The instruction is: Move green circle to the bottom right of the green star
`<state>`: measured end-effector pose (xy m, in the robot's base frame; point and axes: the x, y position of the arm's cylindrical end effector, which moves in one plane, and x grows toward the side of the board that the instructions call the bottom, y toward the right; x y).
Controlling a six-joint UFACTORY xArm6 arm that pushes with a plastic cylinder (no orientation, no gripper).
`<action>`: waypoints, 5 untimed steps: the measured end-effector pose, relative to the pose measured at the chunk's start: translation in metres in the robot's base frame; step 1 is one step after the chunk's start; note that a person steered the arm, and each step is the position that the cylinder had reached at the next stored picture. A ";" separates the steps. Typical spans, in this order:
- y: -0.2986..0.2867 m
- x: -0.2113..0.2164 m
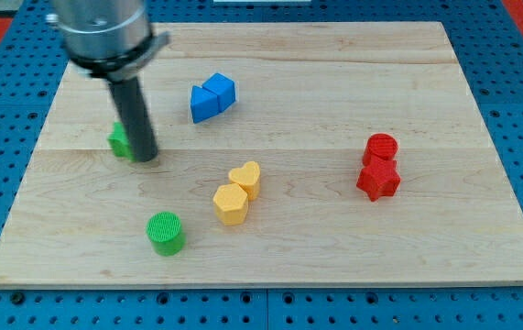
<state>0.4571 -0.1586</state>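
The green circle is a ridged green cylinder at the view's lower left on the wooden board. The green star lies at the view's left, partly hidden behind the rod. My tip rests on the board right against the green star's right side, well above the green circle and a little to its left.
Two blue blocks sit together at the top centre. A yellow heart and a yellow hexagon touch near the centre. A red circle and a red star touch at the right. The board's left edge is near the green star.
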 end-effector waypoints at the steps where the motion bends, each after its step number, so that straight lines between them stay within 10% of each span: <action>1: 0.029 0.061; 5: 0.130 0.159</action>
<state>0.6157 -0.0281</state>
